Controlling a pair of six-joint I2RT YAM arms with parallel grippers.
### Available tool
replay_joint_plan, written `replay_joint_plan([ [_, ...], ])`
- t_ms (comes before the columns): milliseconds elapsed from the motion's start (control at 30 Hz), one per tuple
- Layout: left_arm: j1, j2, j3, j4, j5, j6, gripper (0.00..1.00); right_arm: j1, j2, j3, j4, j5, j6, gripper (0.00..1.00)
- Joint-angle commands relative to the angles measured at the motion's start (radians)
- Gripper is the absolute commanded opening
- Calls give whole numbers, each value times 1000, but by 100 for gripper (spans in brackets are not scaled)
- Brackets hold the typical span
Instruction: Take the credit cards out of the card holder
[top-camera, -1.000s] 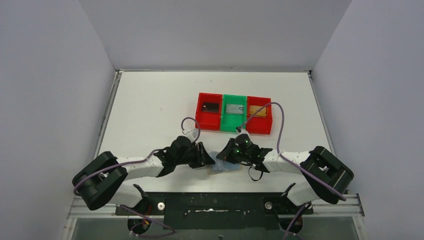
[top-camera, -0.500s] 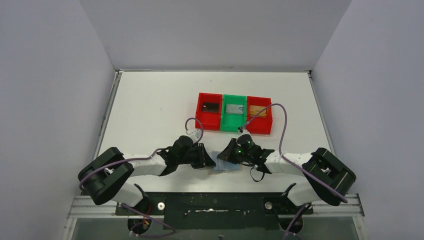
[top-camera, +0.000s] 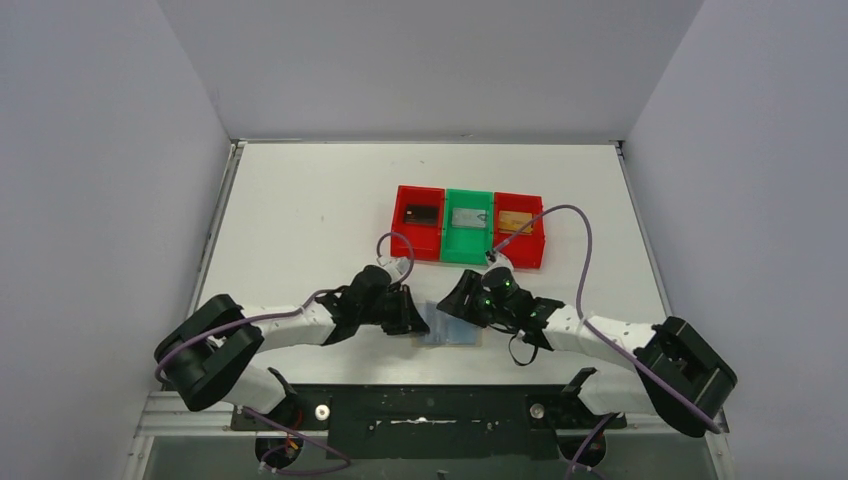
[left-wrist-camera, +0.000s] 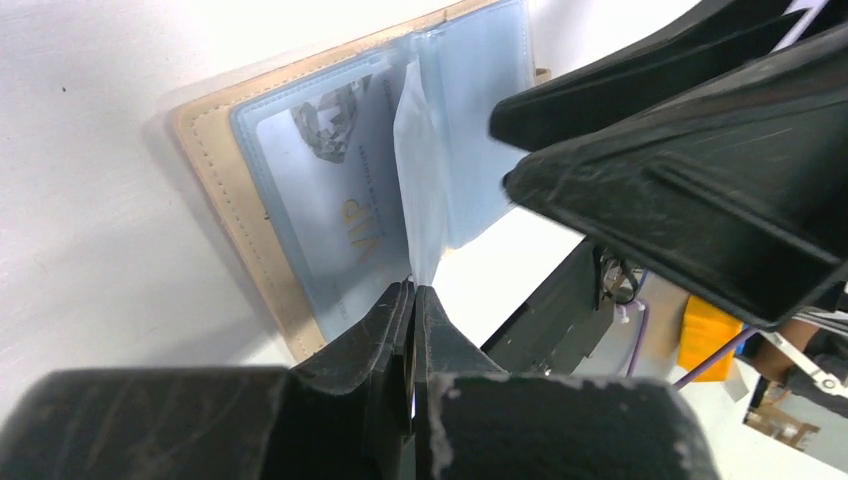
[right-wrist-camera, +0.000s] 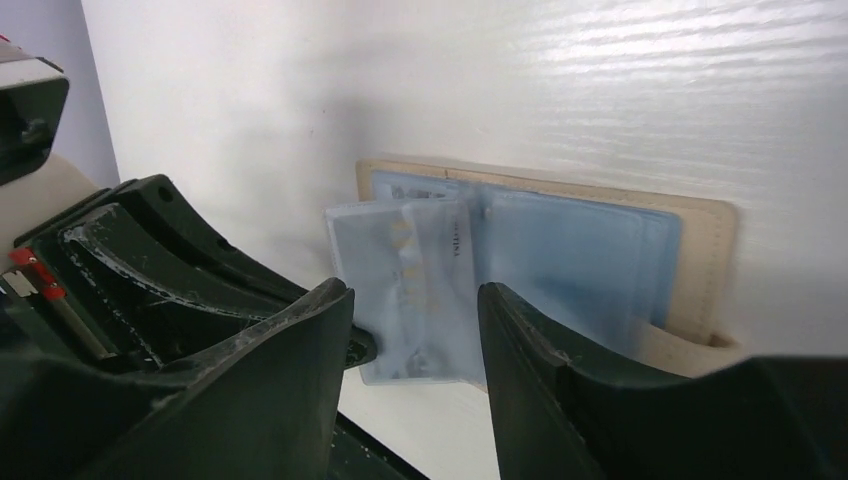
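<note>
L gripper (left-wrist-camera: 412, 300): low over the table (top-camera: 300, 220) near the front edge, jaws pinched fully together on the bottom edge of a clear sleeve leaf (left-wrist-camera: 420, 170). Leaf is lifted off the spine and stands roughly upright.

Card holder (top-camera: 450, 331): lies open and flat on the table, between the 2 grippers and just in front of them. Tan stitched border, pale blue inner panels. L panel has a VIP card (left-wrist-camera: 335, 190) in its pocket, w/ a diamond graphic and "VIP" text readable. Faint print shows on the lifted leaf in the R wrist view; can't tell if a card sits inside it.

R gripper (right-wrist-camera: 412, 295): jaws wide apart, holding nothing. Fingers (right-wrist-camera: 300, 370) are both on one side of the lifted leaf w/o touching it, as far as I can see. L gripper's tip is right beside it, on the leaf's lower corner.

Behind, mid-table, 3 trays touching in a row:
- red tray (top-camera: 403, 237) w/ dark card (top-camera: 421, 214)
- green tray (top-camera: 466, 246) w/ pale card (top-camera: 467, 217)
- 2nd red tray (top-camera: 520, 253) w/ tan card (top-camera: 514, 219)

Trays sit well apart from the holder.
</note>
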Motion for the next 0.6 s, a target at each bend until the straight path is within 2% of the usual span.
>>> replay_joint_plan([
  [0,0,-42,102,-152,-9,103,0,-17,-95,65,-179,162,-34,50],
  [133,0,-32,168,-198,5,127,0,-24,-131,71,-313,255,-15,48],
  [233,-4,2,228,-205,25,130,4,-26,-170,48,-356,295,15,48],
  [467,-44,156,339,-177,62,132,22,-29,-300,-25,-386,355,93,47],
  [567,-77,220,375,-161,68,131,26,-35,-356,-36,-418,386,117,47],
])
